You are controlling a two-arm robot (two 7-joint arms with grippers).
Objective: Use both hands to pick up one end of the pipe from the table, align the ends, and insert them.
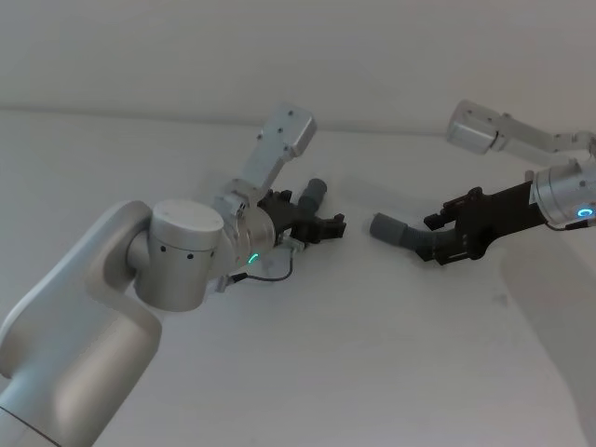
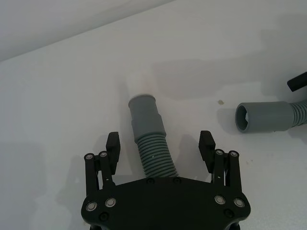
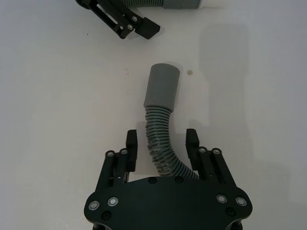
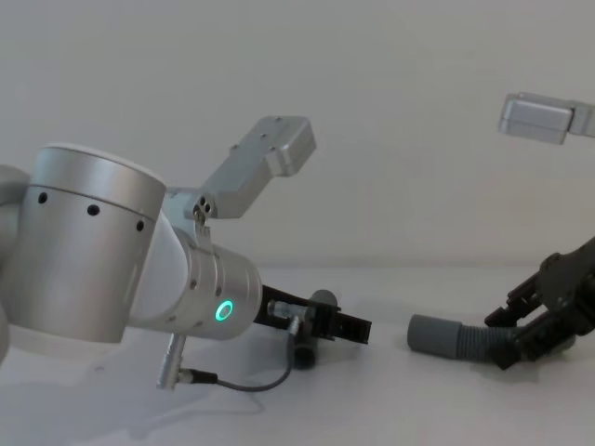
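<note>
Head view: the black skeletal-fingered left gripper [image 1: 312, 219] and right gripper [image 1: 436, 237] are observed low over the plain white bench [image 1: 372, 354], well apart. Both sets of fingers are spread open, clear of the hoses. A grey ribbed hose piece with stepped cuff [image 2: 148, 129] is located between the left fingers [image 2: 113, 143]. A grey ribbed hose piece with plain socket cuff [image 3: 160, 96] lies on the bench between the right fingers [image 3: 192, 139].

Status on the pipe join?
Left gripper jaws open, straddling tipped hose piece. Right gripper jaws open, straddling socket hose piece. Pieces apart, unjoined. Nothing between them.
</note>
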